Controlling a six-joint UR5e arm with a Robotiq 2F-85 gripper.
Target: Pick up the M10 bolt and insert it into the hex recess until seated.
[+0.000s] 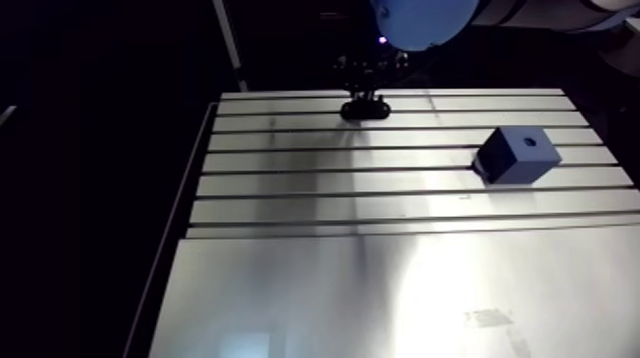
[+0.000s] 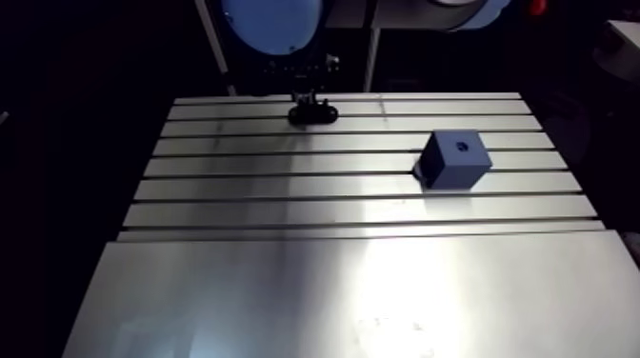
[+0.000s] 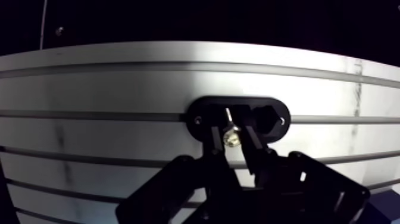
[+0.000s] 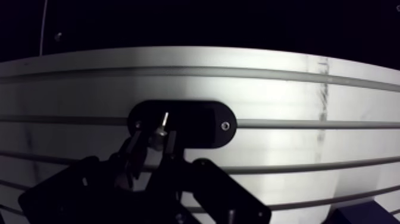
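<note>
In the wrist view a silvery M10 bolt stands in a black oval holder on the slotted table. My gripper is directly over it. Its two dark fingers stand open on either side of the bolt's head, not yet shut on it. In the arm view the gripper sits low over the holder at the table's far edge. A blue block with a small recess in its top face stands well to the right of the holder and nearer.
The slotted aluminium table runs in several long grooves, with a smooth plate across the near half. The far table edge lies just beyond the holder, with darkness behind it.
</note>
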